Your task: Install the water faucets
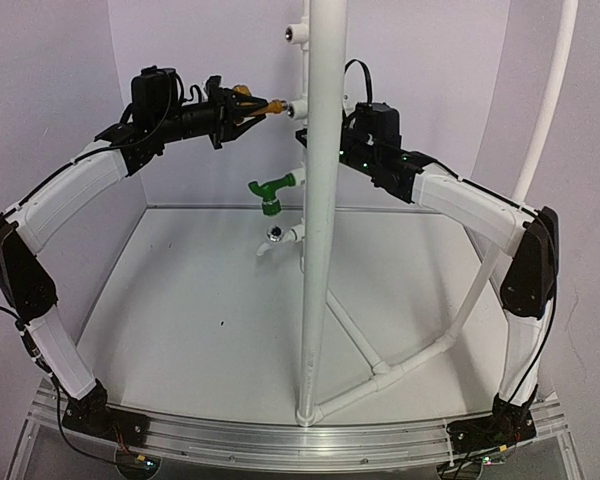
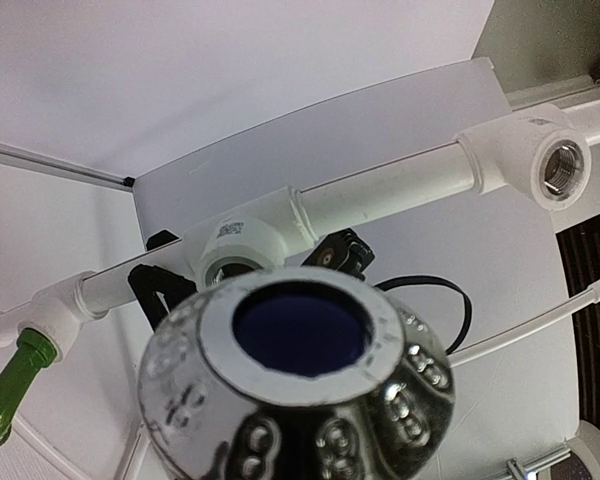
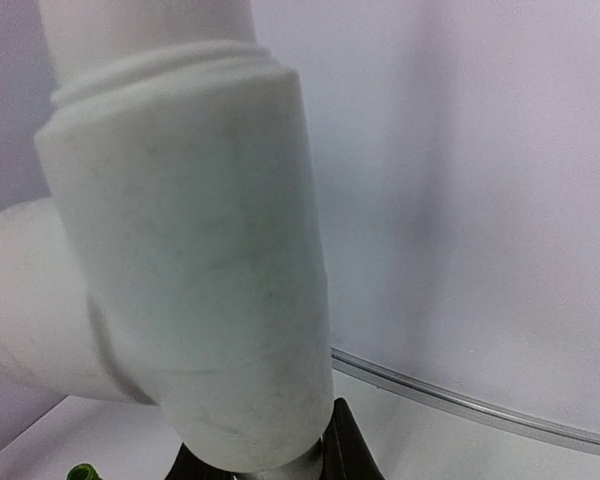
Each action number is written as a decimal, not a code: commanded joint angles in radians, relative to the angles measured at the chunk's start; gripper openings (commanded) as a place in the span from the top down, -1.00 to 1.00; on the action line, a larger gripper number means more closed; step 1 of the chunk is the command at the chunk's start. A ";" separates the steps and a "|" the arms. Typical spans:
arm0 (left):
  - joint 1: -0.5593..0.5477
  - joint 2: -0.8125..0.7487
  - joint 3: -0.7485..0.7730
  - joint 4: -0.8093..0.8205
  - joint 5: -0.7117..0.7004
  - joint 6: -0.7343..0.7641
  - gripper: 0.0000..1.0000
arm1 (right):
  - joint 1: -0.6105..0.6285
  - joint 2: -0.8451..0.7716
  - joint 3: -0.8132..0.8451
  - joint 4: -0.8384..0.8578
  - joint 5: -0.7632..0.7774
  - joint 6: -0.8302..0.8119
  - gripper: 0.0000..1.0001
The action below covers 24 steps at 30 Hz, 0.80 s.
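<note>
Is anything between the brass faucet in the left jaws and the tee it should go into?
Nothing visible. The brass faucet has its end right at the tee opening; the green faucet sits lower.

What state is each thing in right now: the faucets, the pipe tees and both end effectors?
Brass faucet: held, tip at the second tee, not clearly screwed in.
Green faucet: installed in its tee.
Silver faucet: installed in the lowest tee.
Top tee: opening empty.
Left end effector: shut on the brass faucet.
Right end effector: at the white pipe, grip unclear.
</note>
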 commanded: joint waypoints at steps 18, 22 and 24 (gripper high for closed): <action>0.029 0.030 -0.010 0.157 0.060 -0.163 1.00 | 0.044 -0.024 0.051 0.150 -0.211 0.225 1.00; 0.030 0.039 -0.045 0.240 0.088 -0.227 1.00 | 0.045 -0.023 0.050 0.156 -0.212 0.222 1.00; 0.030 0.032 -0.072 0.272 0.093 -0.246 0.99 | 0.045 -0.023 0.051 0.157 -0.214 0.223 1.00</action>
